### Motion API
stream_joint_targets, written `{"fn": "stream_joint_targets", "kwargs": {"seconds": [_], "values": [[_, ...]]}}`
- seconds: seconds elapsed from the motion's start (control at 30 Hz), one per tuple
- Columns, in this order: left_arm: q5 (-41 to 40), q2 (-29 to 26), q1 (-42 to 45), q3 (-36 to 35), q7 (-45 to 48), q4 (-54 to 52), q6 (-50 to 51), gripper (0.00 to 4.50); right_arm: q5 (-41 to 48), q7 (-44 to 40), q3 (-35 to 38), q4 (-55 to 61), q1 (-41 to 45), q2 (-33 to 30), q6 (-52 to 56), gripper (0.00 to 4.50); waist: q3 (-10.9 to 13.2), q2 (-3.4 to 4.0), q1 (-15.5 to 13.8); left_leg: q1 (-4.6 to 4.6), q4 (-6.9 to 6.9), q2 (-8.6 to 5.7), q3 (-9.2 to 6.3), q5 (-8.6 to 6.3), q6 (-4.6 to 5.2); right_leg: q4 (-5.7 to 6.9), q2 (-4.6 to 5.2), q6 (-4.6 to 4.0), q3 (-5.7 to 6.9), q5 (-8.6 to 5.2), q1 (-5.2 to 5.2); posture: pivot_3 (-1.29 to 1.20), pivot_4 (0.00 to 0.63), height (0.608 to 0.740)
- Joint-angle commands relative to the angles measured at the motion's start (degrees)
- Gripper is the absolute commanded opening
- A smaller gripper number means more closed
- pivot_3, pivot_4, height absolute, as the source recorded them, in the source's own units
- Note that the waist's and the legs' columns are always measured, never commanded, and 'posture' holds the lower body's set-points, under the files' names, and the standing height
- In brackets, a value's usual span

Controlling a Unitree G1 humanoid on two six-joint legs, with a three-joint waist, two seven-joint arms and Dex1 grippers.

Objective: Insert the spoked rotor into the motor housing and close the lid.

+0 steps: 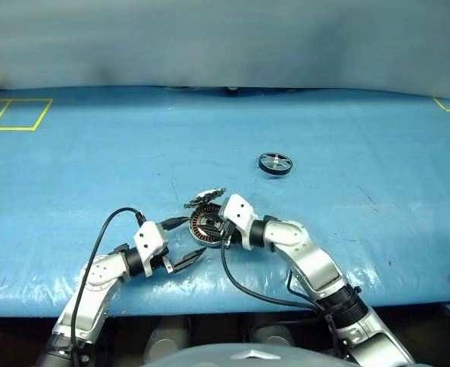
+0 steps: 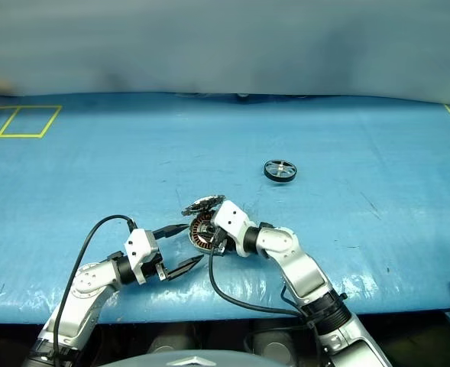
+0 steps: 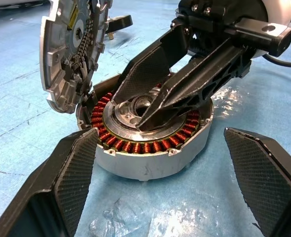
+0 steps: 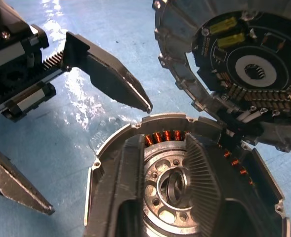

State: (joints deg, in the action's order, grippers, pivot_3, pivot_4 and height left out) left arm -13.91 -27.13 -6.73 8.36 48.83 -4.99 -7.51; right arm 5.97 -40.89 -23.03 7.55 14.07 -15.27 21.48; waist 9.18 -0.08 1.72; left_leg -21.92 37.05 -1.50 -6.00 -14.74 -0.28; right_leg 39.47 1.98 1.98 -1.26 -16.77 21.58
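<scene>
While right gripper (image 3: 150, 118) jaws narrow over motor housing (image 3: 150, 148), left gripper (image 1: 185, 243) gapes.

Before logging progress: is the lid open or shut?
Open. The lid stands raised off the housing, windings exposed; the rotor lies apart on the table.

no readable text, labels or numbers

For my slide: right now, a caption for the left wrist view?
Right gripper fingers reach into the open motor housing, lid raised.
</scene>
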Motion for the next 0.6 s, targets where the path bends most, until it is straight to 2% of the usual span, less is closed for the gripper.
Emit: {"fn": "stream_joint_targets", "kwargs": {"seconds": [0.03,0.6], "values": [[-1.15,0.07,0.08,-0.74,0.40,-0.63,0.44,4.33,1.10,0.39,1.34,2.61,0.02,0.32,-0.29,0.13,0.00,0.00,-0.02,0.00,0.00,0.00,0.00,0.00,0.00,0.00,0.01,0.00,0.00,0.00,0.00,0.00,0.150,0.740],[-0.94,0.22,0.12,-0.59,0.41,-0.78,0.79,4.33,-3.11,2.09,-0.03,-0.27,0.42,-1.36,-0.20,0.03,0.00,0.00,0.02,0.00,-0.01,0.00,0.00,0.00,0.00,0.00,0.00,0.00,0.00,0.00,0.01,0.00,0.150,0.740]]}}
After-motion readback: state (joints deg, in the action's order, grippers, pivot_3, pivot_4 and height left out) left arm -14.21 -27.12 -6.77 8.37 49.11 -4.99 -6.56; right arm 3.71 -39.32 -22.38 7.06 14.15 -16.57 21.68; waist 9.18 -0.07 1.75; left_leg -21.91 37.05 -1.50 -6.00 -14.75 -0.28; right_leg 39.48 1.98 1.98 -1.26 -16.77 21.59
